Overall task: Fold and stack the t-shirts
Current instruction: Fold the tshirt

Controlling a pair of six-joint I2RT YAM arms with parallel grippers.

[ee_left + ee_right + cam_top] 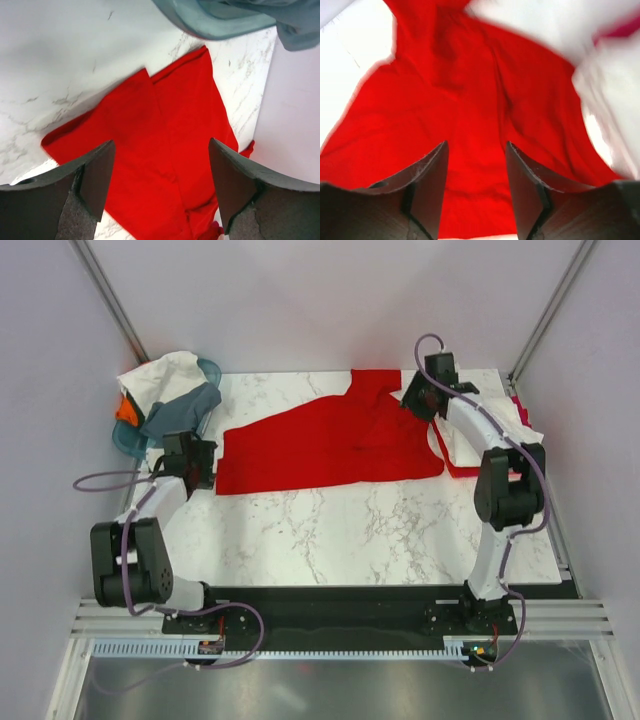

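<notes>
White marble table (pixel 350 530) carries a bright red t-shirt (pixel 330 445) spread flat across its far middle, with a white tee (pixel 160 375), a grey tee (pixel 182 410) and an orange tee (pixel 126 408) heaped in a teal basket (pixel 127 442) at the far left corner. At the shirt's left hem the left gripper (pixel 161 155) hangs with jaws wide apart, holding nothing. Over the far right end the right gripper (pixel 476 150) hovers, fingers parted, nothing clamped.
</notes>
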